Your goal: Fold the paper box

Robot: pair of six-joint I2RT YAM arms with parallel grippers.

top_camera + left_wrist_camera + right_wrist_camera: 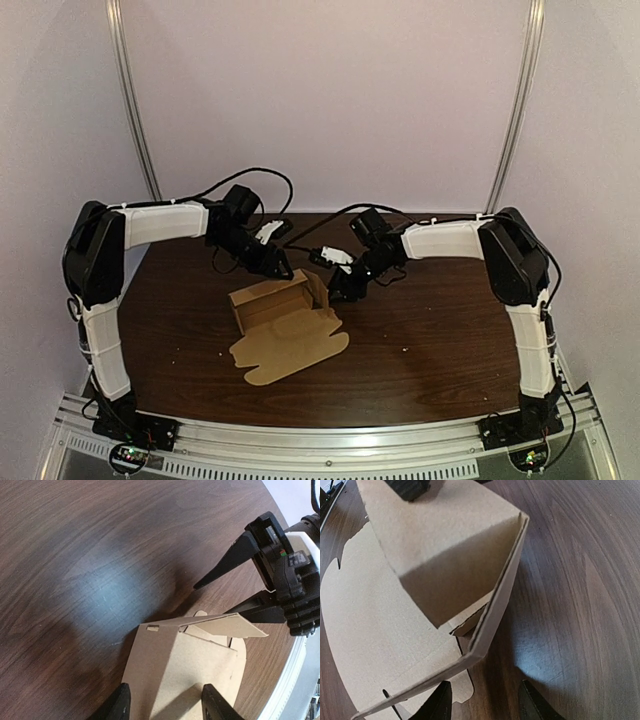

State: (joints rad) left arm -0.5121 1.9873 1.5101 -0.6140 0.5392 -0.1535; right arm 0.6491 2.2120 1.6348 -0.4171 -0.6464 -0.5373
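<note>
A dark brown wood-grain tabletop (440, 330) is seen, with a soft patch of glare (107, 587) on its surface. A tiny white speck (402, 349) is noted on the tabletop's right half. Behind the tabletop, a plain pale lilac wall (330, 90) is visible. Two slim silver metal poles (133, 100) (515, 110) are set at the tabletop's rear corners. A silver slotted metal rail (330, 440) is fixed along its near edge.
</note>
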